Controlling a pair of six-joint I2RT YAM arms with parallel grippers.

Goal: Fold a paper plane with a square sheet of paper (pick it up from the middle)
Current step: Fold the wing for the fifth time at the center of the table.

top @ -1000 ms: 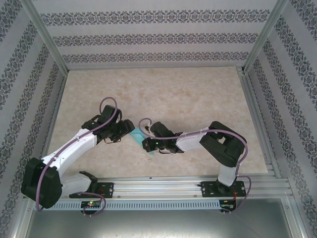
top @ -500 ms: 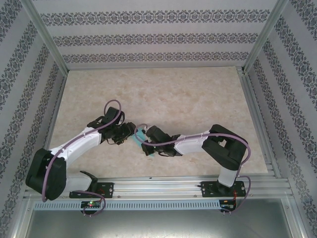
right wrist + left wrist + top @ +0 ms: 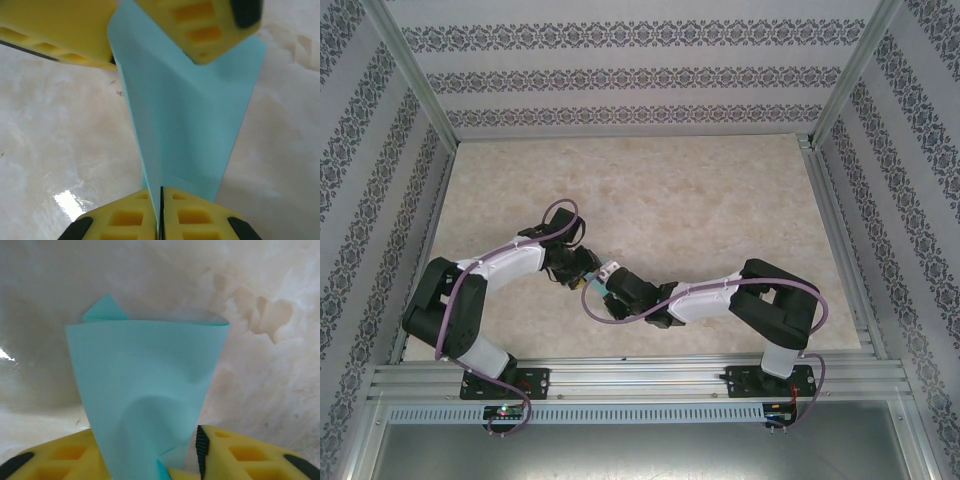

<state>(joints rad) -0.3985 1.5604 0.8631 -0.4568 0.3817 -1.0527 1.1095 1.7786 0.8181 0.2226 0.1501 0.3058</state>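
The square sheet of paper is folded into a tapering wedge, and I've got it between both grippers over the middle of the worktop, slightly towards the near edge. From overhead it's just a cyan sliver where the two tips meet.

On the right wrist view, the right gripper is clamped tight on the narrow end. The wedge runs lengthwise straight away from it, with a crease along that axis, and broadens towards the left gripper.

On the left wrist view, the paper comes out from between the left gripper, narrow there and pointing back at me. Its broad straight edge is at the far end, and a small corner pokes out behind that edge on the left. Those fingers stand apart with the paper bowed between them. I can't tell whether they're pinching it.
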